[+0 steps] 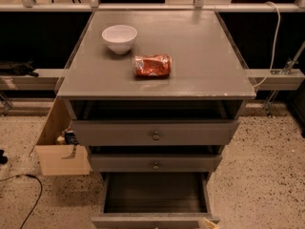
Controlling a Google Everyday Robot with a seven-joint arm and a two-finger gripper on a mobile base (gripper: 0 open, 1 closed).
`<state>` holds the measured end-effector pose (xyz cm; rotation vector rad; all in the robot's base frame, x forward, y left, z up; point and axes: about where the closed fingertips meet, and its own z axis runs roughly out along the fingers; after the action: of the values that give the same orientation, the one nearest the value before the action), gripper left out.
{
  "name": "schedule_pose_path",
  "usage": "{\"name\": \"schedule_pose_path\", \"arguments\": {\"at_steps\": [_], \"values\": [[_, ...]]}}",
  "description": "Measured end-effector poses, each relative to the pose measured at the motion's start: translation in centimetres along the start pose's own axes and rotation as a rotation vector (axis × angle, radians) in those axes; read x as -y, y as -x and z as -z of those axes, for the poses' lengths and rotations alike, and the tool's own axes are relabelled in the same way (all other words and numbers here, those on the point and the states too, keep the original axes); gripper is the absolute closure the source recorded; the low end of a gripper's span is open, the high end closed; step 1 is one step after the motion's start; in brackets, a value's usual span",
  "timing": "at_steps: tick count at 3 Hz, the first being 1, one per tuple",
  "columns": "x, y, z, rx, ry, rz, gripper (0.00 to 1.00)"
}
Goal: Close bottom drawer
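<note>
The bottom drawer (153,194) of the grey cabinet (200,56) is pulled far out, showing its dark grey inside. Its front (147,221) lies at the lower edge of the camera view. The middle drawer (155,163) and the uppermost drawer (155,133) stand out a little, each with a small round knob. Only a small cream-coloured sliver of my gripper (208,223) shows at the bottom edge, next to the right end of the bottom drawer's front. The rest of the arm is out of view.
A white bowl (119,37) and a red can (152,65) lie on the cabinet top. An open cardboard box (57,151) stands on the speckled floor to the left. A black cable (28,190) runs along the floor at lower left.
</note>
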<state>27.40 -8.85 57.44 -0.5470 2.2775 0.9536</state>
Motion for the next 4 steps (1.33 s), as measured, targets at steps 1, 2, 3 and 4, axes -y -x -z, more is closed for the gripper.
{"name": "schedule_pose_path", "arguments": {"at_steps": [1, 2, 3, 4], "values": [[0.1, 0.1, -0.3, -0.007, -0.015, 0.004, 0.0], [2.1, 0.2, -1.0, -0.011, -0.047, -0.031, 0.0], [8.6, 0.5, -2.8, -0.003, -0.151, -0.082, 0.0], [14.5, -0.2, -3.8, 0.017, -0.27, -0.088, 0.0]]}}
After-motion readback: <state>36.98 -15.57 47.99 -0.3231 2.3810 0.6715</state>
